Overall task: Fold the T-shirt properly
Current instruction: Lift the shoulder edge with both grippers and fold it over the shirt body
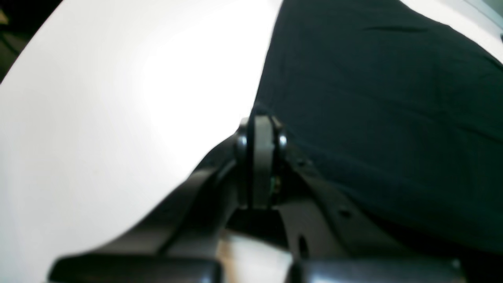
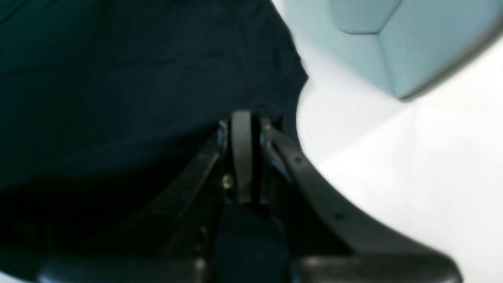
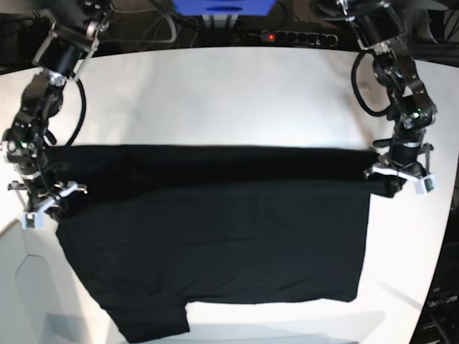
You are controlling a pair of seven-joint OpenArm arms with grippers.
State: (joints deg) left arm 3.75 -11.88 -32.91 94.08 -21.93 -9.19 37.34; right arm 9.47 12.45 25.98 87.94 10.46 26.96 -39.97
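The T-shirt (image 3: 215,236) lies spread on the white table (image 3: 215,93), filling the near half of it, with one sleeve hanging out at the near left corner. Its far edge makes a straight dark band from left to right, and along this band the cloth seems to lie double, so I judge that a first fold across the shirt is in hand, the lifted edge being carried over the body. The right gripper (image 3: 39,204), at the left end of the band, has its jaws pressed together on the cloth; in its wrist view the black fabric comes right up to the closed tips. The left gripper (image 3: 398,175), at the right end, is closed in the same way, pinching the shirt's corner at the border with the bare table. The next move calls for both arms to travel together at equal height, so that the edge stays straight, and then to lay it down flat before the jaws let go.
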